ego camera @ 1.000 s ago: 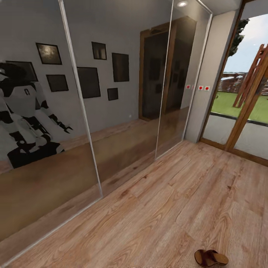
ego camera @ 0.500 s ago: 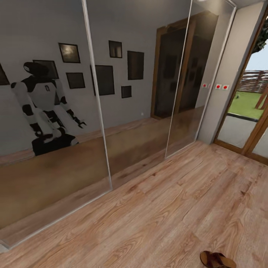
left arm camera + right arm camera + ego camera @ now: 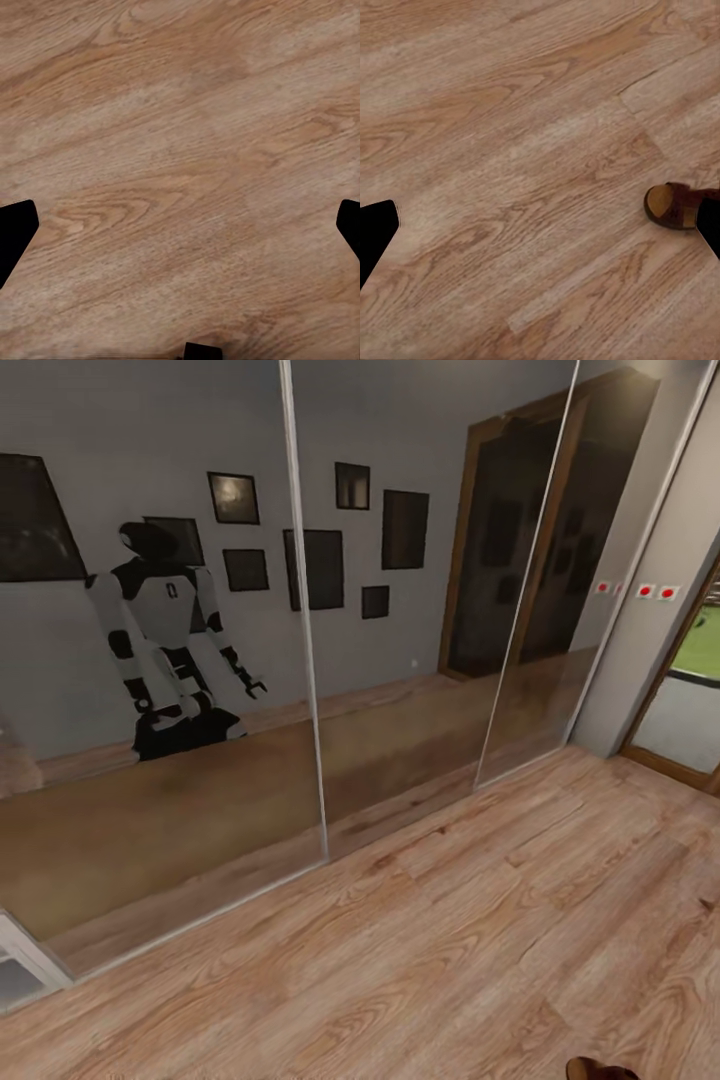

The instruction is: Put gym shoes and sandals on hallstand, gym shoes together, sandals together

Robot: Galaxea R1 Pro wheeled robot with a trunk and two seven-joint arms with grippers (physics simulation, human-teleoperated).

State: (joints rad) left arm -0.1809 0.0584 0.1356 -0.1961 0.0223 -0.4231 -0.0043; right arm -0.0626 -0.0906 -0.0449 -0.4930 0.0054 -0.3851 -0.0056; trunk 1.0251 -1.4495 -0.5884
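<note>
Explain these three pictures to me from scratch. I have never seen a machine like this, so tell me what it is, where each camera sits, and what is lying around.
It is a wheeled robot with two arms, each ending in a claw. You can see it reflected in the mirrored doors. The big picture comes from a camera on its head, looking down a corridor with a wooden floor. The two smaller pictures come from cameras on its wrists, looking down at the floor. The dark tips at their edges are the fingers of the left claw and the right claw. Both are spread wide and hold nothing. One brown sandal lies on the floor by the right claw; its edge peeks into the head picture.
</note>
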